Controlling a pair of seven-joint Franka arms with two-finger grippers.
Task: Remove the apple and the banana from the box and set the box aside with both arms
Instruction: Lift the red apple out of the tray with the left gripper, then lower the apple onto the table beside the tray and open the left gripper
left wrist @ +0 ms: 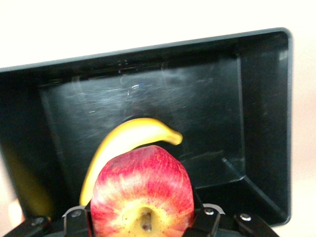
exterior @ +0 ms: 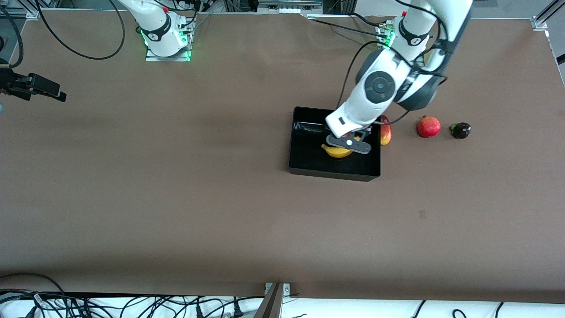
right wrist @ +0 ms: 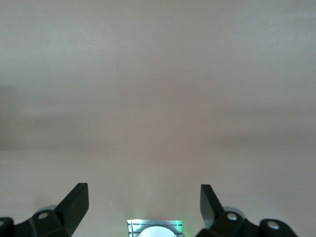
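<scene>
The black box (exterior: 304, 150) lies toward the left arm's end of the table. The yellow banana (exterior: 337, 153) lies inside it. In the left wrist view the banana (left wrist: 129, 136) curves across the floor of the box (left wrist: 212, 98). My left gripper (exterior: 348, 144) hangs over the box. In its wrist view this gripper (left wrist: 143, 217) is shut on the red apple (left wrist: 143, 182), stem end toward the camera and a black finger (left wrist: 206, 223) against each side. My right gripper (exterior: 56, 93) waits open over bare table at the right arm's end; its wrist view shows the gripper (right wrist: 143, 190) with nothing between the fingers.
A red-and-yellow fruit (exterior: 386, 132) lies against the box's outer wall, partly covered by the left arm. Farther toward the left arm's end sit a round red fruit (exterior: 429, 126) and a small dark fruit (exterior: 461, 130). Cables run along the table's near edge.
</scene>
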